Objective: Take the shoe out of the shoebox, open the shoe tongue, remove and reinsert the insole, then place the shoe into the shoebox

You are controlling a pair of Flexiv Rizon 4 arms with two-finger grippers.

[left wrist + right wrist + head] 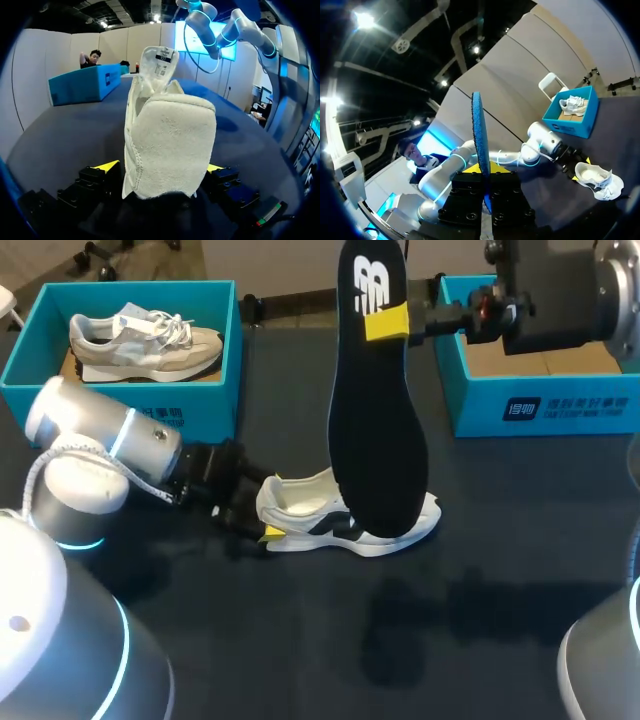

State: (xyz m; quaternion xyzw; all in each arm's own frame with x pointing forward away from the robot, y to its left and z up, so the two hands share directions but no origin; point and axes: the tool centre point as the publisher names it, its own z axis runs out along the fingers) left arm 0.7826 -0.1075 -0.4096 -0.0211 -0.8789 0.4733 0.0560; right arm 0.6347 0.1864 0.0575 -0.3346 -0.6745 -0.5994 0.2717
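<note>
Two grippers share the job. In the head view the left gripper (268, 532) clamps the heel of the white sneaker (345, 520), which lies on its sole on the table (300, 640). High above the sneaker, the right gripper (388, 322) pinches the black insole (378, 440), which hangs toe-down over it; contact is unclear.

In the left wrist view, the sneaker's (170, 145) fuzzy off-white heel sits squeezed between both fingers, tongue (160, 60) upright.

In the right wrist view, the insole (481, 145) stands edge-on, gripped, with the sneaker (597, 177) far below.

Held near one end only, the insole could swing, miss the opening and buckle.
</note>
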